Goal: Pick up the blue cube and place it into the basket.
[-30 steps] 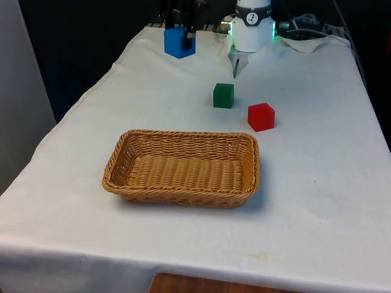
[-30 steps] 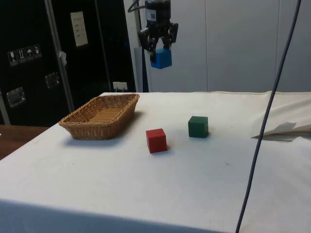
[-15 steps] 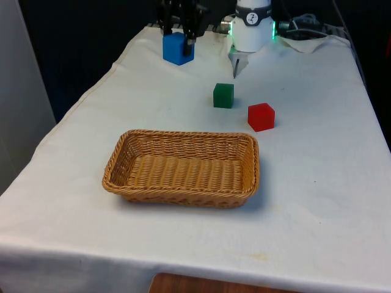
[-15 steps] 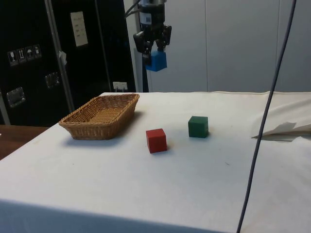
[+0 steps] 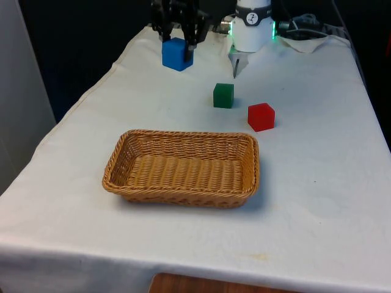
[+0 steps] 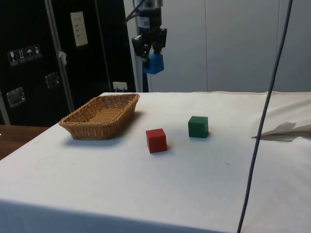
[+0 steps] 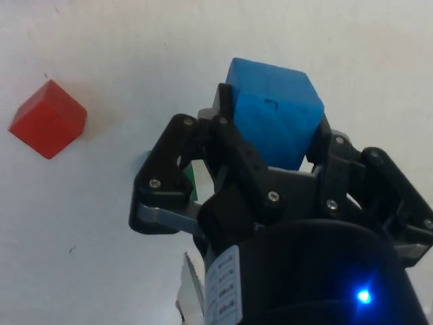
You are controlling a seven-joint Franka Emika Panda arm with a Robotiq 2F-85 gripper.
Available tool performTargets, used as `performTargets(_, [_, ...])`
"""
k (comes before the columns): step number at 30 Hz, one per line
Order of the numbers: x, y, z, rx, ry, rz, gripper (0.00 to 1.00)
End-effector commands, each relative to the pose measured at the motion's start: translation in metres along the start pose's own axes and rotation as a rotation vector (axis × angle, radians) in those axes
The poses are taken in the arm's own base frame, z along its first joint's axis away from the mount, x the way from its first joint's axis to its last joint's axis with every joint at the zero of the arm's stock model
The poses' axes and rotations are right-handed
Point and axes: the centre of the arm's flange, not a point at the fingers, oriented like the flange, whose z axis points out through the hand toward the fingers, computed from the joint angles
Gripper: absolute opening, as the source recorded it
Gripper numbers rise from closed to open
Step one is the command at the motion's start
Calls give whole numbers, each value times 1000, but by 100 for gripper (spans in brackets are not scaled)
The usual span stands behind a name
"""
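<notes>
My black gripper [image 5: 177,50] is shut on the blue cube [image 5: 177,55] and holds it high in the air. In the side view the blue cube [image 6: 153,63] hangs in the gripper [image 6: 152,57] well above the table, past the far end of the wicker basket [image 6: 99,116]. The wrist view has the blue cube [image 7: 276,122] clamped between the fingers [image 7: 233,145]. The basket [image 5: 183,168] lies on the white cloth toward the near side of the table, with nothing in it.
A green cube [image 5: 223,95] and a red cube [image 5: 261,116] sit on the cloth to the front view's right of the basket's far side. The red cube [image 7: 47,119] lies on the cloth to the front view's right of the gripper. A thin cable [image 6: 265,116] hangs down near the side camera.
The gripper has carried the blue cube slightly nearer to the basket. The other cubes and the basket have not moved.
</notes>
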Motion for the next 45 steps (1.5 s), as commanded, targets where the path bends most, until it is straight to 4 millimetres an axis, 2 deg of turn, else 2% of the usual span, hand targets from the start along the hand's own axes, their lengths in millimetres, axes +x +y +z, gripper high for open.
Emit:
performTargets(1, [0,-5,-1,9,0,-9,1])
performTargets(9, [6,-7,-8,3,15,-21,1])
performTargets(16, [21,-9,-19,19,18,-49,1])
performTargets(17, [18,-7,-18,6,26,-43,1])
performTargets(19, [29,-10,-23,24,22,-61,1])
performTargets(24, [41,-13,-23,28,29,-93,1])
performTargets(45, [63,-21,-17,19,52,-215,1])
